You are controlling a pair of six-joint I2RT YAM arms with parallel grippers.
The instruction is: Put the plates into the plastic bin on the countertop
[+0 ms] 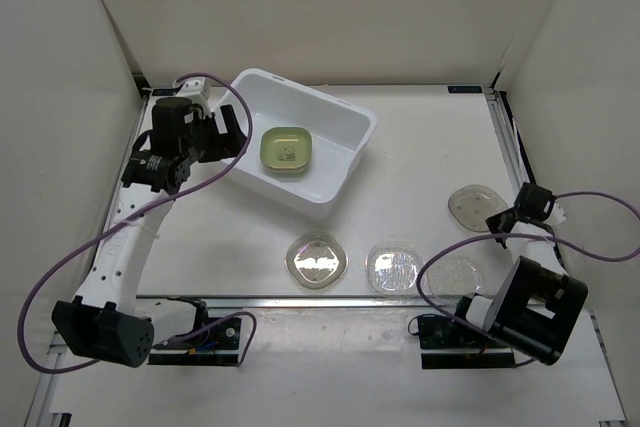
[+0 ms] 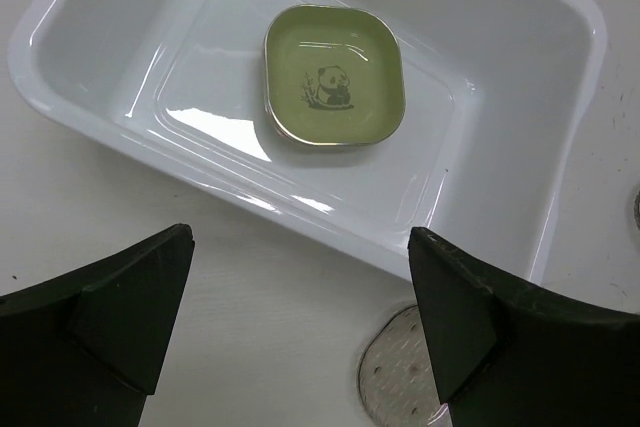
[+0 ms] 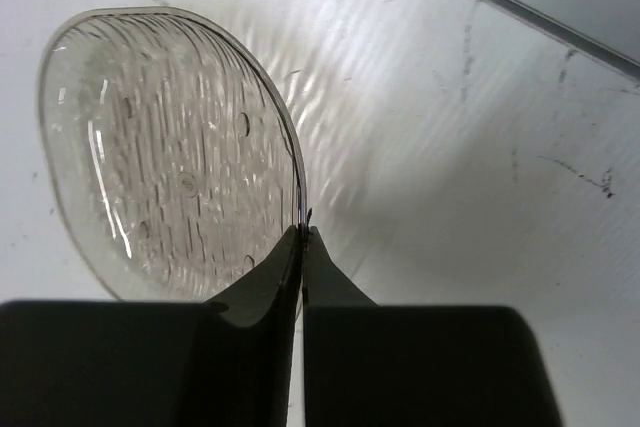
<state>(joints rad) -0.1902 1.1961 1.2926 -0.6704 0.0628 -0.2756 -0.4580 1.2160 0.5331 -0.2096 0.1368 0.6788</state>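
The plastic bin (image 1: 345,119) stands at the back left of the countertop (image 1: 420,147) with a green plate (image 1: 286,149) flat inside it. My left gripper (image 1: 238,135) hovers open over the bin's left side; its wrist view shows the green plate (image 2: 333,77) with a panda print, the bin (image 2: 300,217) and the edge of a clear plate (image 2: 400,377). My right gripper (image 1: 503,219) is shut on the rim of a round clear plate (image 1: 475,205) at the right. In its wrist view the gripper (image 3: 303,232) pinches that plate (image 3: 170,147) at its edge.
Three more plates lie in a row near the front rail: a pale one (image 1: 317,260), a clear one (image 1: 393,267) and a faint clear one (image 1: 455,272). Metal rails (image 1: 508,137) edge the surface and white walls enclose it. Purple cables loop from both arms.
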